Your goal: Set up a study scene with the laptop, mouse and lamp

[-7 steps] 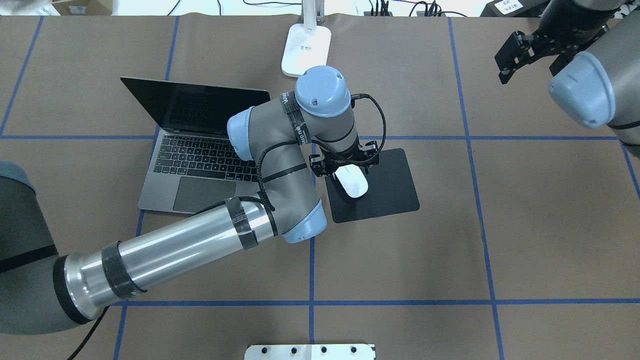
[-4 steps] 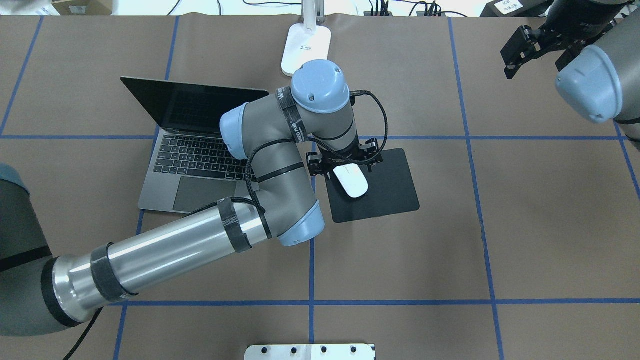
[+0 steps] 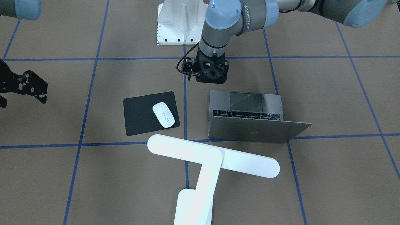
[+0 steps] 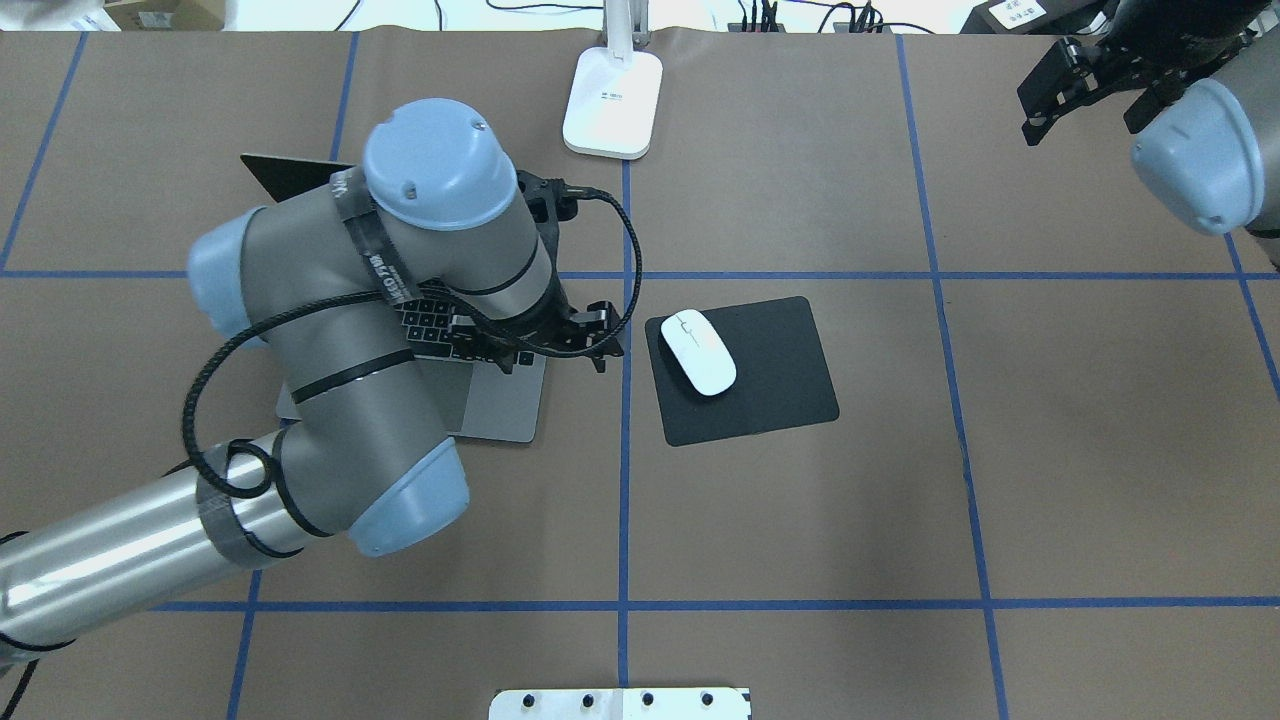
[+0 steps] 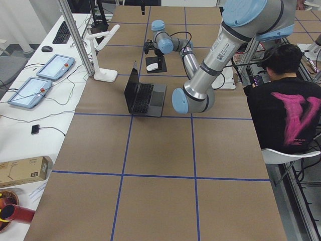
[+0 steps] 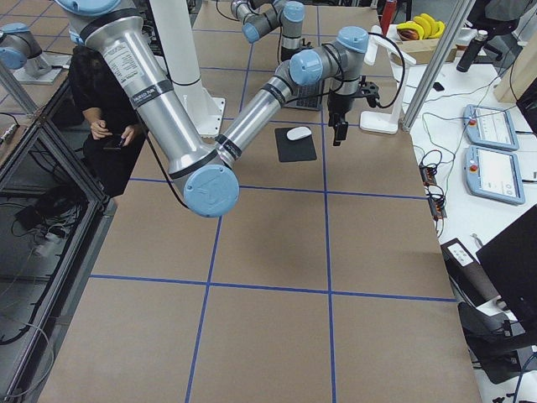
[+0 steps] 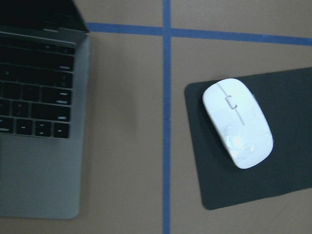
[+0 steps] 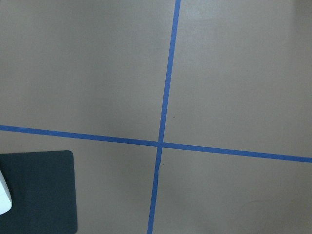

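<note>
Overhead exterior view: slim space-grey metal laptop (image 4: 492, 405) sits open on the brown paper-covered table (image 4: 800, 500), left of centre, keys toward the robot and screen upright. Most of it is hidden under the left arm. The small white glossy oval mouse (image 4: 700, 352) lies tilted on the black rectangular mat (image 4: 775, 385) just right of the laptop, close to the mat's far-left corner and touched by nothing. The white desk lamp (image 3: 212, 156) stands at the far edge. Its long bar head reaches out above the strip behind laptop and mat; whether it is lit I cannot tell.

Left gripper (image 3: 210, 76) hangs over the gap between the laptop's right edge and the mat. One finger linkage sticks out well to the side of the wrist, so the jaws read as spread wide, and they are empty. Right gripper (image 4: 1088, 90) is well apart at the far right, fingers splayed and holding nothing.

All three items look placed — probably just the left arm's retreat is left.

Risks:
- The left wrist and its loose black cable loop (image 4: 625, 250) sit right by the upright screen. A low or sideways pull-back could clip the lid and fold or shove the laptop.
- A dip toward the mat could nudge the slick mouse off that corner.
- A high swing toward the far edge could knock the lamp head — its slim arm looks easy to tip.
</note>
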